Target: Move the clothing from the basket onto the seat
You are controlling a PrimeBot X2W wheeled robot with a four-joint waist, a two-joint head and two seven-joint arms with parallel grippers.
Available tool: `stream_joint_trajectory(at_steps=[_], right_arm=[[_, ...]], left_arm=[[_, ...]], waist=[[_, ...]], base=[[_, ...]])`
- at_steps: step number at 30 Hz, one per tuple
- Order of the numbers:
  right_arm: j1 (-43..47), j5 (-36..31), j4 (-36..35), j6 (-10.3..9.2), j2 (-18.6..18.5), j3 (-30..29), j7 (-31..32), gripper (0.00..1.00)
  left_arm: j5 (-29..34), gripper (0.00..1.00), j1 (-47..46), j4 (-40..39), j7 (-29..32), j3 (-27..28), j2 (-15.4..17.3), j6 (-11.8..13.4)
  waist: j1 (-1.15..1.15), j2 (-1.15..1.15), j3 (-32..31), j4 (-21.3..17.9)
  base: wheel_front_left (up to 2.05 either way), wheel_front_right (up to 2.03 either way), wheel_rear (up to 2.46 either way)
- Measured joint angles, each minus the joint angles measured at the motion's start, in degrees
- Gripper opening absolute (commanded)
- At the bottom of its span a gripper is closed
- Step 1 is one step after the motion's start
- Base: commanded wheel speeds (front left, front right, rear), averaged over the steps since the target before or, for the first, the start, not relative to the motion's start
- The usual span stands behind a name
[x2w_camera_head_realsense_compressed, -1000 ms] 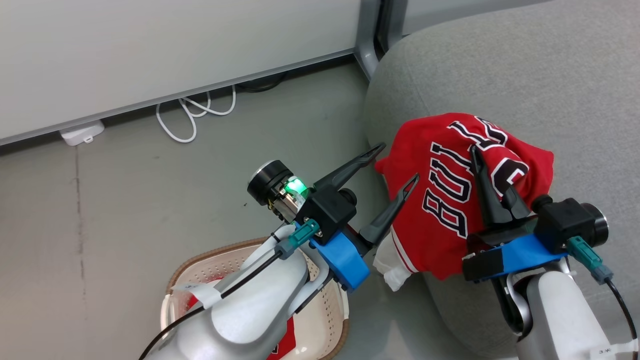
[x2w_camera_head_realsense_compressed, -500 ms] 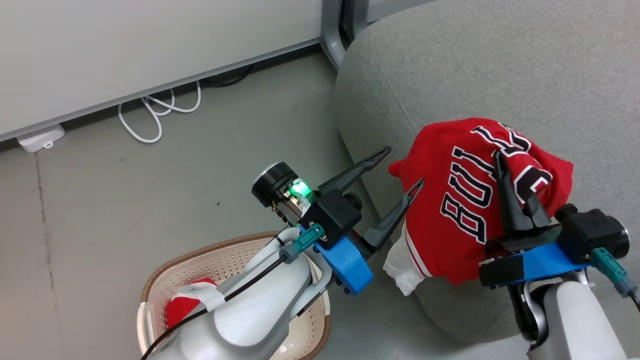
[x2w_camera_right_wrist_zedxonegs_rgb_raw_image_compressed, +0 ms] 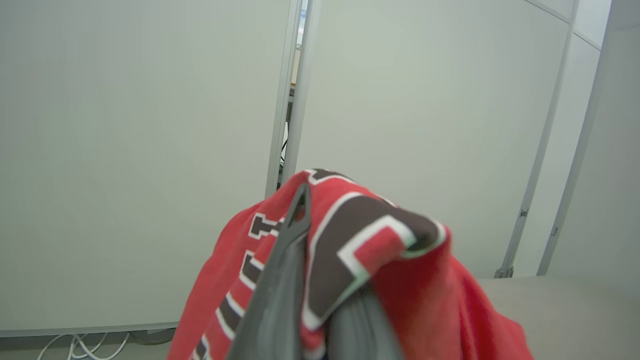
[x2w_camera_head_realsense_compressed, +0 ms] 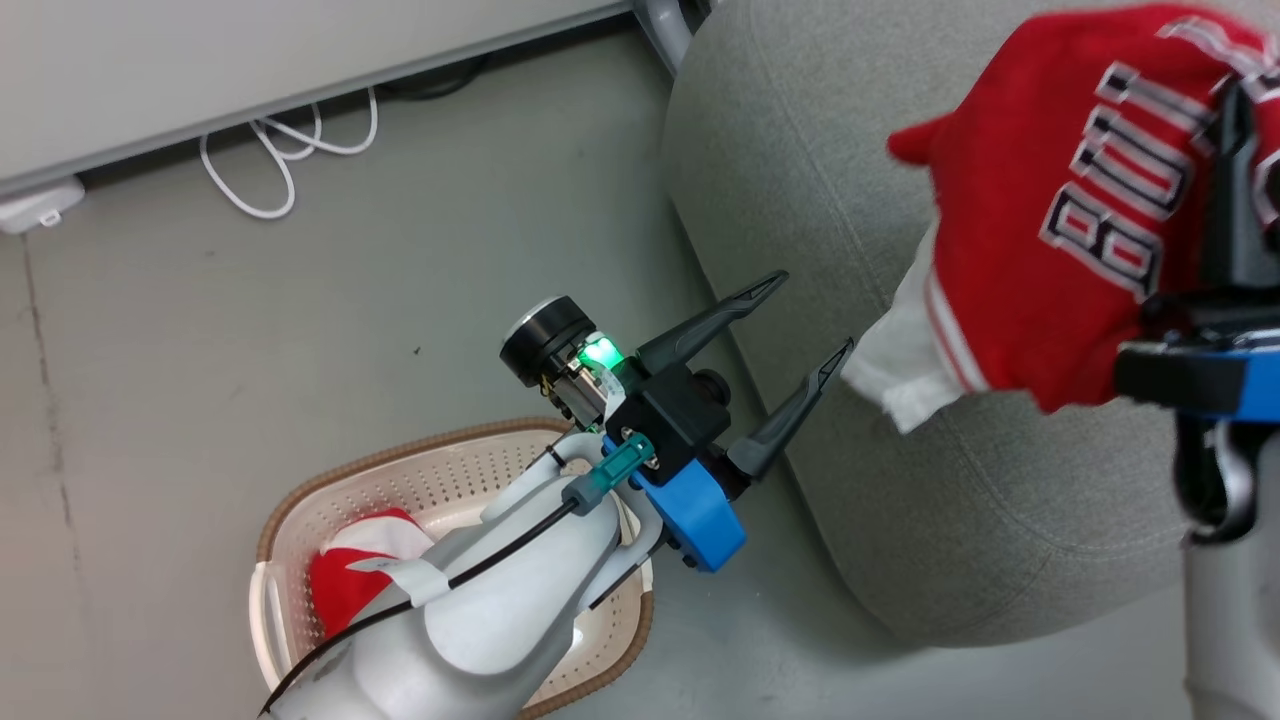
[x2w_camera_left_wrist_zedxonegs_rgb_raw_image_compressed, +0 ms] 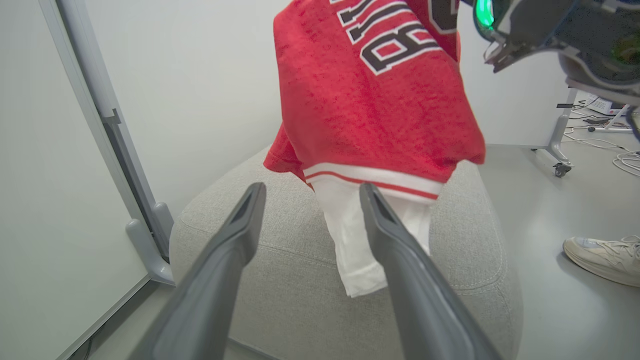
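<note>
A red jersey with dark-outlined lettering and a white hem hangs from my right gripper, which is shut on it, above the grey seat. In the right wrist view the jersey drapes over my right gripper and hides one finger. My left gripper stands open beside the seat's left edge, above the cream basket, holding nothing. More red and white clothing lies in the basket, partly hidden by my left forearm. In the left wrist view the jersey hangs just beyond my open left gripper, over the seat.
A white cable and a white adaptor lie on the grey floor by the pale partition wall. A partition foot stands at the seat's far corner. A person's shoe rests on the floor right of the seat.
My right gripper has lifted the jersey higher and further over the seat. The head camera has shifted, showing more of the basket. The left gripper has stayed open in place.
</note>
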Motion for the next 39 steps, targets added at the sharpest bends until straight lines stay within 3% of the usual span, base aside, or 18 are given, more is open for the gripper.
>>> stream_joint_trajectory(at_steps=[12, 22, 31, 39], right_arm=[[-19.33, -0.64, -3.09, 0.01, -10.78, -9.55, 0.00, 0.00], [-28.82, -0.18, 7.65, 0.01, -19.23, -14.74, -0.01, 0.00], [-30.84, -0.87, 20.62, 0.01, -20.06, -17.57, 0.00, 0.00], [-29.37, -2.98, 28.58, 0.01, -16.41, -17.70, -0.01, 0.00]], left_arm=[[1.20, 1.00, -6.85, -0.37, 0.44, -2.09, 2.14, -0.18], [1.86, 1.00, -10.38, -1.88, 1.34, -2.98, 3.87, -0.19], [2.21, 1.00, -11.55, -2.58, 1.40, -3.44, 4.88, -0.19], [2.20, 1.00, -12.18, -2.64, 1.26, -3.65, 4.90, -0.16]], waist=[[0.01, 0.00, 11.76, 1.54], [0.01, 0.00, 21.69, 3.37], [0.01, 0.00, 26.83, 4.35], [0.01, 0.00, 27.37, 5.24]], base=[[0.00, 0.00, 0.00], [0.00, 0.00, 0.00], [0.00, 0.00, 0.00], [0.00, 0.00, 0.00]])
